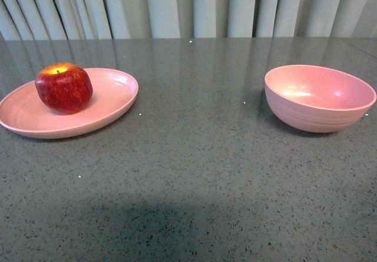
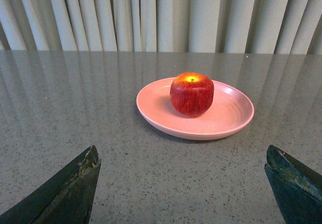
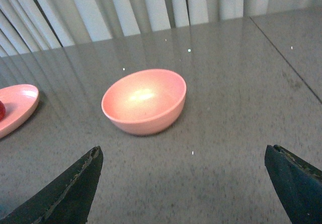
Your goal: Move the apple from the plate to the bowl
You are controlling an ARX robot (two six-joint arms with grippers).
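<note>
A dark-red apple with a yellow stem dip sits upright on the shallow pink plate at the left of the table. The deep pink bowl stands empty at the right. Neither arm shows in the front view. In the left wrist view my left gripper is open and holds nothing; the apple and plate lie ahead of it, well apart. My right gripper is open and bare too, with the bowl ahead of it and the plate's edge off to one side.
The objects rest on a grey speckled table. Pale pleated curtains hang behind its far edge. A seam in the tabletop runs beside the bowl in the right wrist view.
</note>
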